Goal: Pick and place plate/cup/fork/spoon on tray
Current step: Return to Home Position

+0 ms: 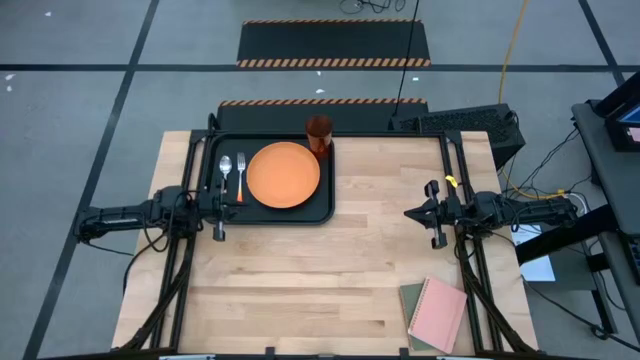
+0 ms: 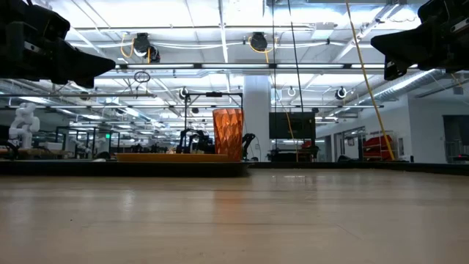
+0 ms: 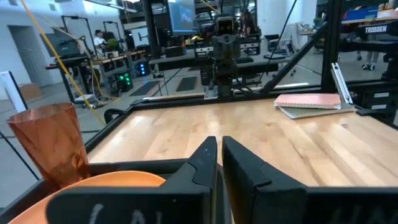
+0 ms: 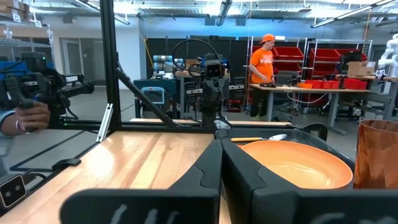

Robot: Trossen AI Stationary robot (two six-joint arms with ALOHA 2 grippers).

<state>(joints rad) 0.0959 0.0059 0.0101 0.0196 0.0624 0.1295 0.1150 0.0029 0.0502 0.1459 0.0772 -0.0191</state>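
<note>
The black tray (image 1: 325, 205) lies at the table's far left. On it rest the orange plate (image 1: 284, 175), the spoon (image 1: 225, 170) and the fork (image 1: 241, 175), side by side left of the plate. The cup (image 1: 319, 132) stands upright at the tray's far right corner. My left gripper (image 1: 236, 203) is shut and empty, raised over the tray's near left part; its wrist view shows the plate (image 3: 93, 186) and the cup (image 3: 53, 149). My right gripper (image 1: 408, 213) is shut and empty, raised over the bare table right of the tray, pointing at the plate (image 4: 292, 163).
A pink notebook (image 1: 437, 313) lies on a green one at the table's near right corner. A black device (image 1: 460, 122) sits at the far right edge. Bare wood lies between the tray and the notebook. A person in orange (image 4: 264, 62) stands in the room behind.
</note>
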